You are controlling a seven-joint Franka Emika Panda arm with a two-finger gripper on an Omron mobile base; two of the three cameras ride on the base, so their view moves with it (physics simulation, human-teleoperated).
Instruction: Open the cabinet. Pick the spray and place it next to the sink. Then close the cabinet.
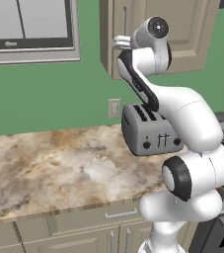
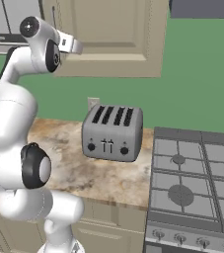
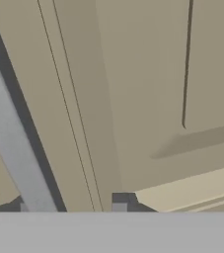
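The beige cabinet hangs on the green wall, and its recessed-panel door looks closed. A long silver handle runs down the door's left side. My gripper is raised to the lower end of that handle. In the hand view the bar passes between the two dark fingertips, close to the left one, and the jaws are still open. The spray and the sink are out of view.
A silver four-slot toaster stands on the brown marbled counter below the cabinet. A gas stove adjoins the counter on the right. A grey-framed panel is on the wall to the left.
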